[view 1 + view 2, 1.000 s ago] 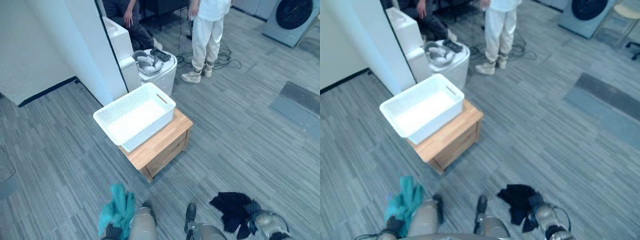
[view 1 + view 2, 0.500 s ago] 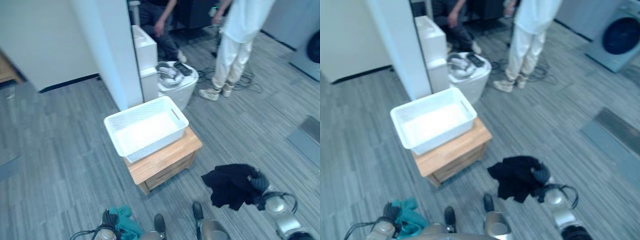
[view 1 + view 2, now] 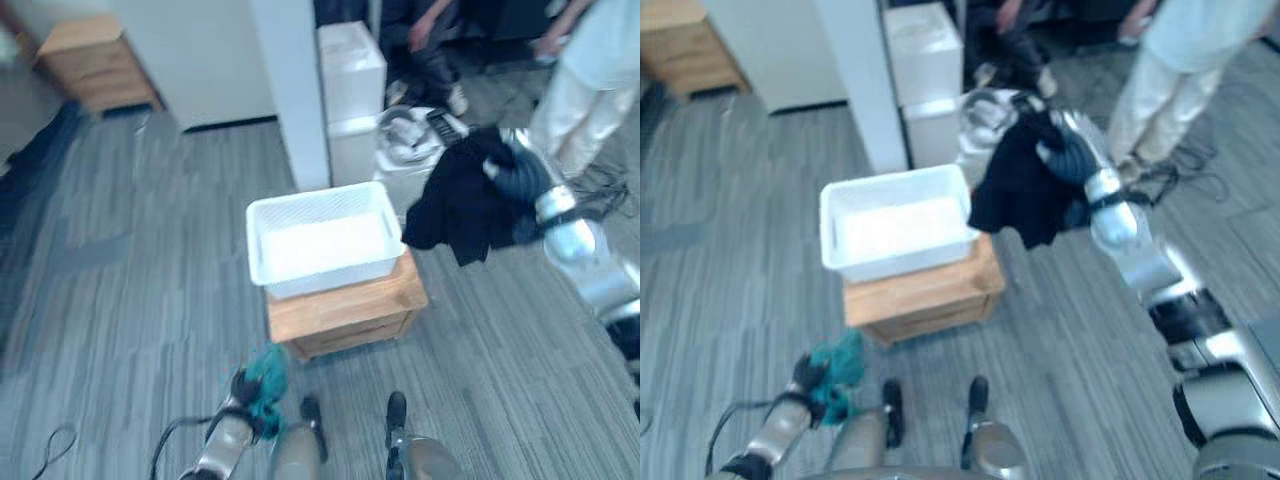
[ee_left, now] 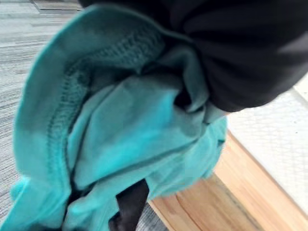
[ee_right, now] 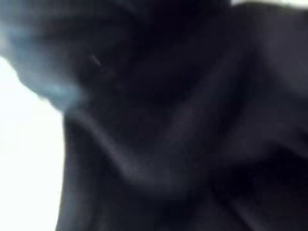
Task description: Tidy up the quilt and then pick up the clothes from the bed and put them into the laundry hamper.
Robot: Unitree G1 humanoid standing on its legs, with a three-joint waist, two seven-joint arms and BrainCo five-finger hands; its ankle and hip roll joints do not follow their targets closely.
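Raising right robot hand, gripping black garment

Floor: grey striped carpet.
Landmark: white pillar.
Beside the pillar: white cabinet.
Far behind the pillar: wooden drawer unit.
Before the pillar: low wooden stand.
Past the cabinet: two persons.
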